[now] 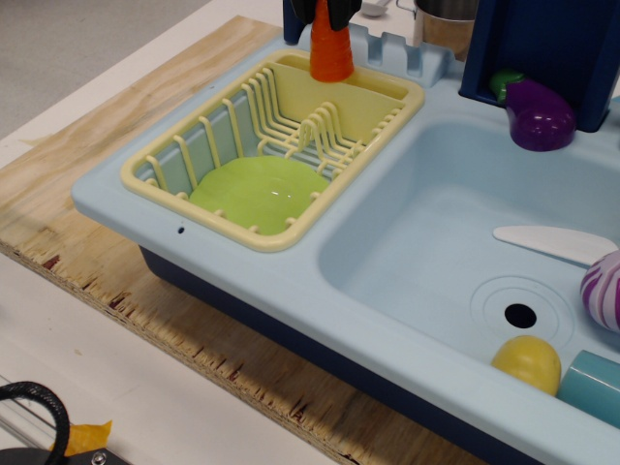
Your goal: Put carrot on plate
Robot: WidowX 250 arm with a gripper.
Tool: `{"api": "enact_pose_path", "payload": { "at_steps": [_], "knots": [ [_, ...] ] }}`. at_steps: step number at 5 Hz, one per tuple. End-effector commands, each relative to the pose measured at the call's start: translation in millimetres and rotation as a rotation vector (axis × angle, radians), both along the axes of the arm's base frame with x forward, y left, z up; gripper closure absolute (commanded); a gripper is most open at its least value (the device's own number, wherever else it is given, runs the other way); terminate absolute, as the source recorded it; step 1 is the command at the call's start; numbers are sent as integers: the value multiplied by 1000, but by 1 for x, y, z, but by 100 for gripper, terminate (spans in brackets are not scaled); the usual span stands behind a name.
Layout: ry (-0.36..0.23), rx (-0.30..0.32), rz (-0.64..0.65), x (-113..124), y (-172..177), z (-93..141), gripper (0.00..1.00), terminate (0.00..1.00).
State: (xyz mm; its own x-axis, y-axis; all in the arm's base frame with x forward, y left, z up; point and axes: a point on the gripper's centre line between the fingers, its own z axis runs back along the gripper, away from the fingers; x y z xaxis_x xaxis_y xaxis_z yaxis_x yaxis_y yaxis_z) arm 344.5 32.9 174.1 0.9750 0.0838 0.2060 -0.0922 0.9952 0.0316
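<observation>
The orange-red carrot [331, 56] stands upright with its wide end down, at the far rim of the pale yellow dish rack [383, 121]. My gripper [329, 12] is at the top edge of the view. Its dark fingers [315, 12] are shut on the carrot's narrow upper part, and most of the gripper is cut off by the frame. The lime-green plate [260, 192] lies tilted inside the near end of the rack, in front of and below the carrot.
The rack sits in the left well of a light blue toy sink [291, 281]. The right basin holds a white knife [557, 242], a yellow round toy [527, 362], a purple striped toy [605, 291] and a teal cup [593, 386]. A purple eggplant [538, 114] lies at the back.
</observation>
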Motion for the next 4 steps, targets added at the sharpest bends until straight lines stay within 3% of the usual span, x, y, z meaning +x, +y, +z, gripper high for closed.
{"api": "enact_pose_path", "payload": {
  "at_steps": [1,2,4],
  "knots": [
    [-74,61,111,-29,-15,44,100,0],
    [-78,60,213,-63,-17,39,100,0],
    [-42,-25,268,-87,-9,4,100,0]
  ]
}}
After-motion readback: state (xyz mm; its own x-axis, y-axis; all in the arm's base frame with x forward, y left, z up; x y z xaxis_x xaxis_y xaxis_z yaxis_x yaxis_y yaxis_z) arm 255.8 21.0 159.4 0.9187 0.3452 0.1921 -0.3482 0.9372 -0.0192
